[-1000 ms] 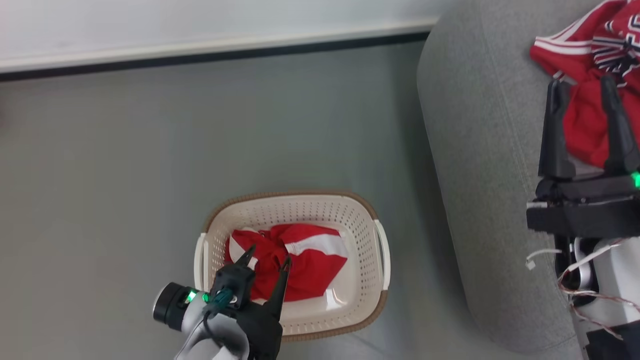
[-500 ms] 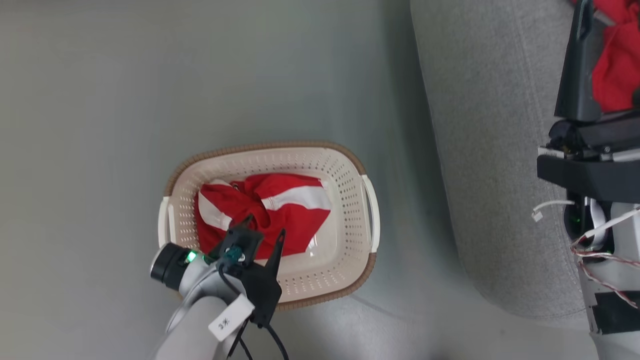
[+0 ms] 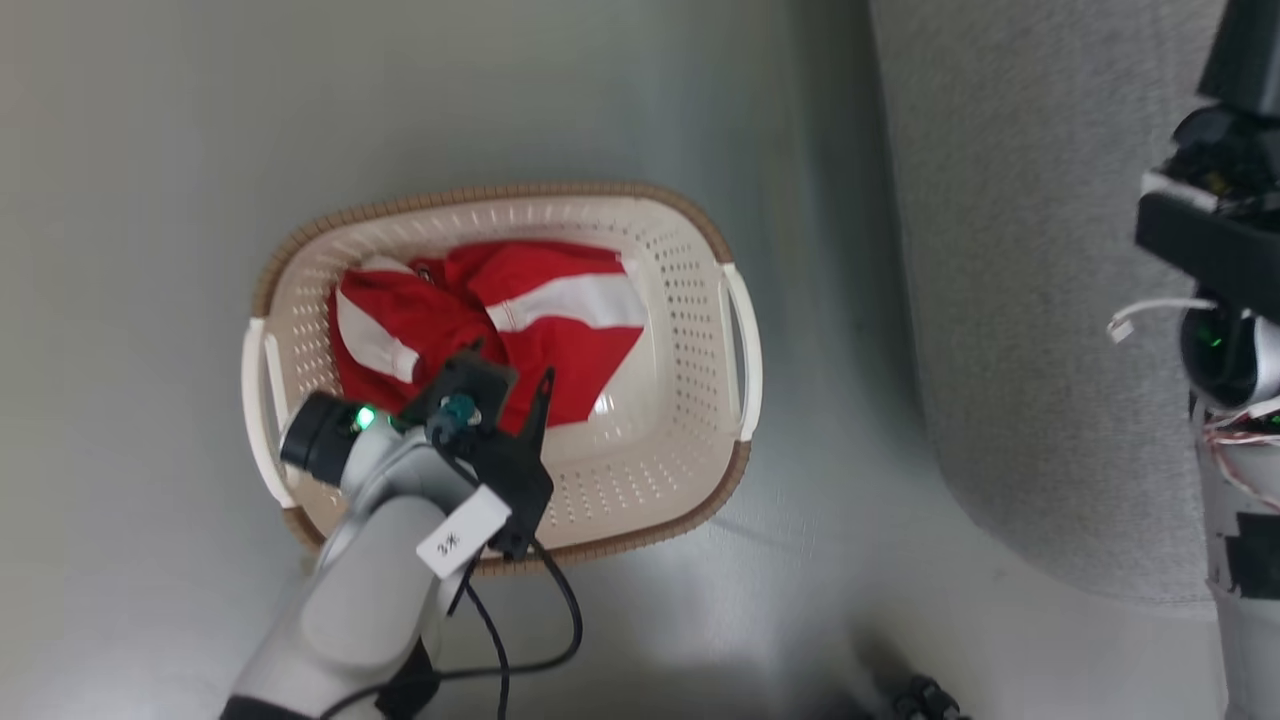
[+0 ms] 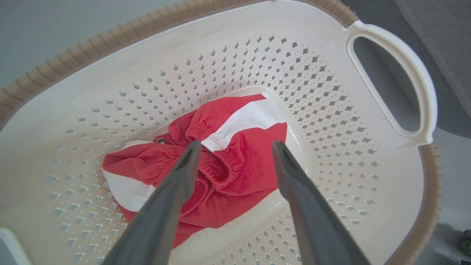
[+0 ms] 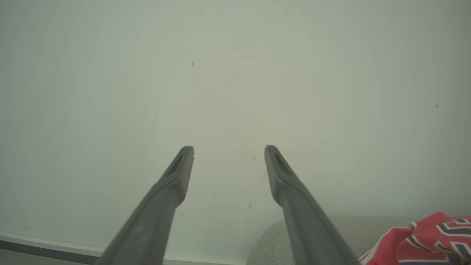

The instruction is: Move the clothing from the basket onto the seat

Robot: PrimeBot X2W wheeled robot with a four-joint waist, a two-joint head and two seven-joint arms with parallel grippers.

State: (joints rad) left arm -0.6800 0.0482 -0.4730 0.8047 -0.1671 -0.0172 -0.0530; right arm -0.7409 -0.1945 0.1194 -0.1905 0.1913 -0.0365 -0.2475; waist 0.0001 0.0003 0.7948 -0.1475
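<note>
Mid-frame, your left gripper (image 4: 236, 144) gapes wide over the red garment (image 4: 243, 169) in the basket (image 4: 294, 73); your right gripper (image 5: 229, 148) gapes too.

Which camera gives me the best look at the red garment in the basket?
The left wrist view: the red garment lies close and sharp on the basket floor, framed by the open left gripper. The head view has it smaller, its near edge behind that gripper. The right wrist view faces the wall.
</note>
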